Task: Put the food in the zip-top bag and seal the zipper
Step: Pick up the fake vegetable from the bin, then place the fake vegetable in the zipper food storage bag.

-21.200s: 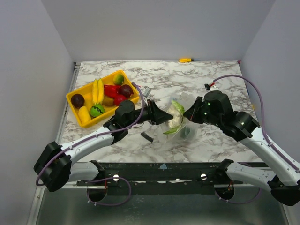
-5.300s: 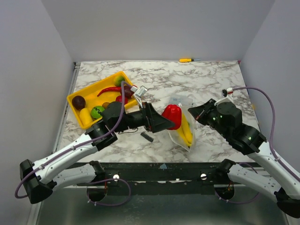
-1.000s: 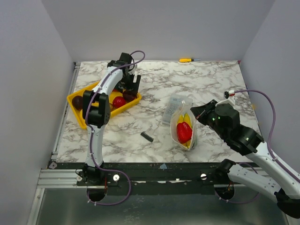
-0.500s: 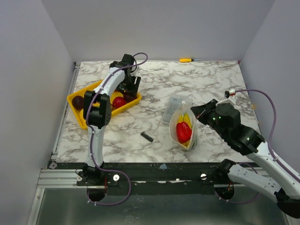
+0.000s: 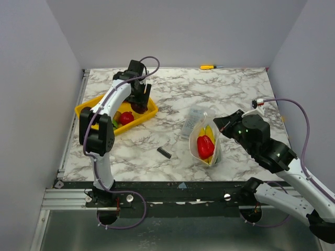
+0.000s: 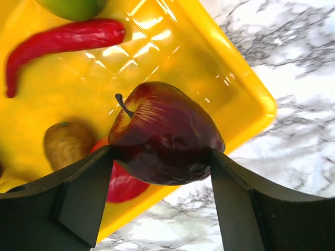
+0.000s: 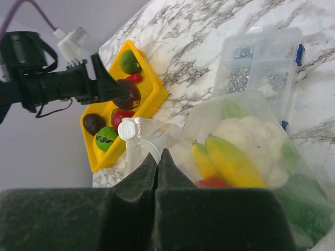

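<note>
**Dark red apple (image 6: 165,136) gripped over the yellow tray (image 5: 152,111); zip-top bag (image 5: 209,137) waiting mid-counter**

Top view: the left gripper (image 5: 140,99) hangs over the tray at the far left of the counter (image 5: 241,89), well apart from the bag. The bag stands with a red pepper (image 5: 205,147) inside and its edge pinched by the right gripper (image 5: 221,125). Left wrist view: the fingers clamp the apple by its sides above the tray's corner. The plastic is smooth and round, so it could squirt out on the long carry. Right wrist view: the jaws are pressed flat together on the bag's clear rim, with the cauliflower (image 7: 251,133) and banana (image 7: 230,159) inside. The bag looks crowded, so the apple may snag the floppy mouth, pull it from the pinch or tip the bag.
</note>
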You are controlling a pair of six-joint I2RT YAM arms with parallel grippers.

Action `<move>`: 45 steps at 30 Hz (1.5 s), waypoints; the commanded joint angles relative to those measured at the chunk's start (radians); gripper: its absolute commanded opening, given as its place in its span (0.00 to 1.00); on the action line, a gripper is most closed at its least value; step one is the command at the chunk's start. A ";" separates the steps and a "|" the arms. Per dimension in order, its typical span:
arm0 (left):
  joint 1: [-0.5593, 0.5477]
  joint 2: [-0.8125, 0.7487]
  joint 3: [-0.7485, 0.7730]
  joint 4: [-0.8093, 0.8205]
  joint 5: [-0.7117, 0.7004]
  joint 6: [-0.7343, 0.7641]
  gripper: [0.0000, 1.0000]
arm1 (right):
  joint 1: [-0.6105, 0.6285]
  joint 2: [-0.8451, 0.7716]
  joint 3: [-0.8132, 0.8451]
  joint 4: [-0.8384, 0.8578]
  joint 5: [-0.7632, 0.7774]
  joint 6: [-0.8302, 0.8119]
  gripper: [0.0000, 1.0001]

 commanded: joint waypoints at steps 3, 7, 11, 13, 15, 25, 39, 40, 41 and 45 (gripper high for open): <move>0.008 -0.260 -0.026 0.084 -0.021 -0.019 0.25 | 0.004 -0.030 -0.004 0.029 0.021 0.004 0.00; 0.008 -0.366 -0.051 0.094 0.068 -0.036 0.20 | 0.003 -0.040 -0.016 0.029 0.020 0.008 0.00; 0.007 -0.505 -0.167 0.173 0.315 -0.091 0.18 | 0.005 -0.041 -0.016 0.025 0.016 0.005 0.00; 0.002 -0.584 -0.263 0.239 0.427 -0.141 0.18 | 0.004 -0.038 -0.017 0.024 0.013 0.005 0.00; -0.015 -0.661 -0.362 0.307 0.516 -0.206 0.16 | 0.004 -0.038 -0.019 0.023 0.008 0.006 0.00; -0.329 -0.959 -0.617 0.582 0.581 -0.399 0.14 | 0.004 -0.045 -0.034 0.031 -0.013 0.008 0.00; -0.707 -0.857 -0.599 0.691 0.398 -0.333 0.12 | 0.004 -0.054 -0.029 0.025 -0.023 0.019 0.00; -0.720 -0.834 -0.583 0.665 0.351 -0.333 0.12 | 0.004 -0.056 -0.030 0.024 -0.021 0.020 0.00; -0.729 -0.820 -0.576 0.650 0.306 -0.339 0.12 | 0.004 -0.057 -0.031 0.023 -0.019 0.019 0.00; -0.734 -0.773 -0.564 0.642 0.274 -0.347 0.13 | 0.003 -0.058 -0.025 0.018 -0.015 0.020 0.00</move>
